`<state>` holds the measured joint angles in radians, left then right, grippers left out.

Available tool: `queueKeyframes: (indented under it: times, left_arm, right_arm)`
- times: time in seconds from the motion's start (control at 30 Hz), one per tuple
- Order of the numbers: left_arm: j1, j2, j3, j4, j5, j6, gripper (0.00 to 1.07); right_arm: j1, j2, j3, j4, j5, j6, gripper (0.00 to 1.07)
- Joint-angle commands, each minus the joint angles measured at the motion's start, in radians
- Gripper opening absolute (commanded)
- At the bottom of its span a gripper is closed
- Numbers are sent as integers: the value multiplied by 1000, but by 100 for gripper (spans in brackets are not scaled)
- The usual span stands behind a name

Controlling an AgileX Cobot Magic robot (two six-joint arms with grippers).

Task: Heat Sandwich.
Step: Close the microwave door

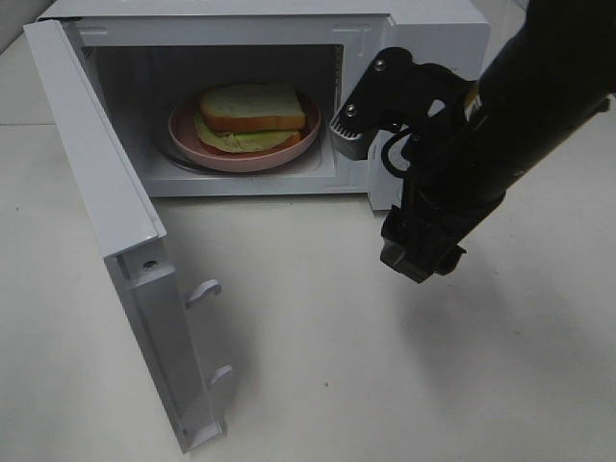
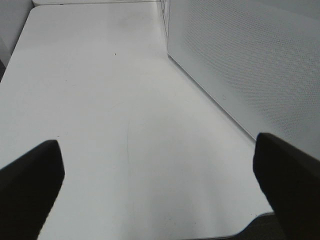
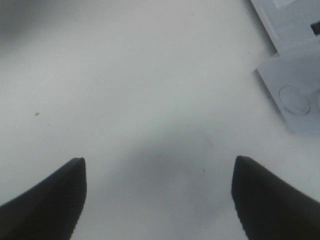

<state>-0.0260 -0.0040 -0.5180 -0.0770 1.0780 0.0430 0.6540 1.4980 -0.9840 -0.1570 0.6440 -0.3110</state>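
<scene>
The sandwich (image 1: 252, 114), yellow-orange bread with a light green filling, lies on a round pink plate (image 1: 298, 146) inside the open white microwave (image 1: 423, 29). My right gripper (image 1: 419, 255) hangs over the table in front of the microwave's right side, well clear of the sandwich. In the right wrist view this gripper (image 3: 159, 165) is open, with only bare table between its dark fingers. My left gripper (image 2: 157, 142) is also open and empty above the white table, and it does not show in the exterior high view.
The microwave door (image 1: 106, 183) stands swung wide open toward the front left, with two latch hooks (image 1: 204, 291) on its inner edge. Its dotted panel (image 2: 250, 65) fills one side of the left wrist view. The microwave's control panel shows in the right wrist view.
</scene>
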Motion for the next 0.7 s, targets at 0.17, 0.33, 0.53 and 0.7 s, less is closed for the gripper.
queueKeyframes:
  times: [0.17, 0.33, 0.53, 0.7]
  left_arm:
    - [5, -16, 1, -8, -6, -6, 98]
    - [5, -16, 1, -8, -6, -6, 98]
    - [5, -16, 1, -8, -6, -6, 98]
    - [5, -16, 1, -8, -6, -6, 98]
  right_arm:
    - [-1, -140, 96, 2, 66, 185, 76]
    - [-1, -269, 157, 3, 134, 251, 76]
    - [-1, -353, 156, 3, 256, 302, 76]
    - [-1, -404, 156, 3, 345, 332, 76]
